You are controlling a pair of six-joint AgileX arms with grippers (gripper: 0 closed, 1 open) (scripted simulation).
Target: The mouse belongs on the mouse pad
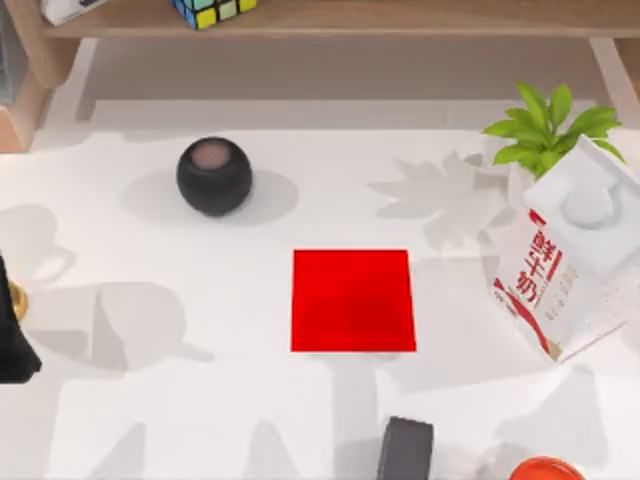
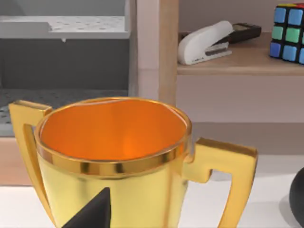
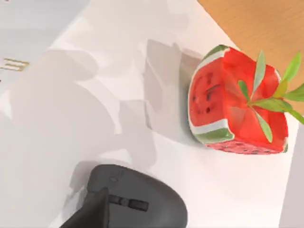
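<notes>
mouse (image 3: pixel 137 202) – dark grey, lies on white desk (image 1: pixel 150 400) close under right wrist camera, near watermelon-patterned cube (image 3: pixel 237 114), apart from it | mouse pad (image 1: pixel 353 300) – red, bare, mid-desk | right fingers (image 3: pixel 92 211) – dark tip over mouse, likely lining up a grasp; opening cannot tell | left arm (image 1: pixel 15 345) – parked at left edge beside gold trophy (image 2: pixel 114 161)

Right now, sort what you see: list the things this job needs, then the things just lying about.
Job:
mouse, by the watermelon planter
mouse pad, table centre, bare

Lying about:
black ball
milk carton
watermelon planter
gold trophy
Rubik's cube
stapler
</notes>
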